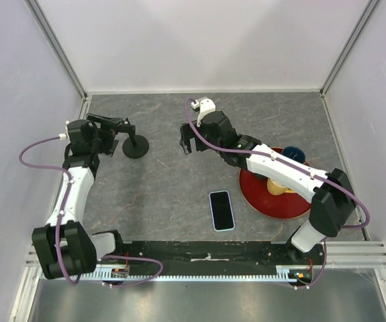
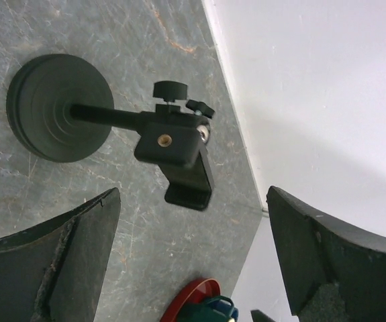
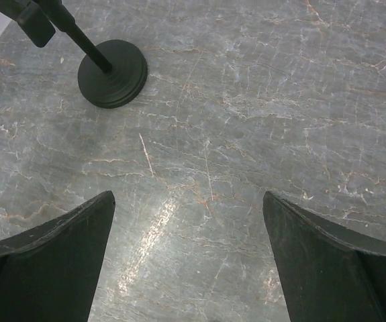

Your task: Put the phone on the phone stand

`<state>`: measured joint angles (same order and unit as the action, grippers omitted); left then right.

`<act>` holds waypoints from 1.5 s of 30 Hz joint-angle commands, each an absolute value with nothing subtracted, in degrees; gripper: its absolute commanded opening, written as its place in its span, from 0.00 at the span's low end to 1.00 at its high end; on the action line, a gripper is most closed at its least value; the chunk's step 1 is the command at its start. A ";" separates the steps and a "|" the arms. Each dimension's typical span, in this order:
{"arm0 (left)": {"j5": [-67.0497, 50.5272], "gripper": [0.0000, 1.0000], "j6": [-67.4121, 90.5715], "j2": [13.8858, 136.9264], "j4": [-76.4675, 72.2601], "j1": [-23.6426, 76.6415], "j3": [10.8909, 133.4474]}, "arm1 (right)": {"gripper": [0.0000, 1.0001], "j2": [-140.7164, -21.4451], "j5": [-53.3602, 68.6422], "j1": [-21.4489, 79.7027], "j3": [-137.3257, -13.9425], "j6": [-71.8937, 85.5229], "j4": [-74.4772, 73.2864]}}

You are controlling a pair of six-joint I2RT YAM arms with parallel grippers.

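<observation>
Shows the phone [image 1: 222, 210] flat, screen up, on the grey table [image 1: 172, 194] near the front edge, just left of a red plate [image 1: 253, 193]. Puts the phone stand [image 1: 135, 144] upright, well apart at rear left, close before the left gripper [image 2: 193, 201], spread wide, empty. Finds the right gripper [image 3: 187, 198] likewise parted above the table, holding nothing

Phone [image 1: 222, 210] lies flat, screen up, on the bench [image 1: 172, 181] near the front edge. Phone stand [image 1: 135, 145] stands upright at rear left, just beside the left pincer [image 1: 112, 144]. Right pincer [image 1: 187, 143] is positioned well apart from the phone.
</observation>
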<state>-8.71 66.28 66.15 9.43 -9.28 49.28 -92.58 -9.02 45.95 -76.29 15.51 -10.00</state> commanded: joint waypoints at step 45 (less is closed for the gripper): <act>-15.14 0.02 79.63 70.14 -1.78 -0.98 40.42 | 0.98 -93.51 -11.95 45.88 -77.34 14.06 -9.58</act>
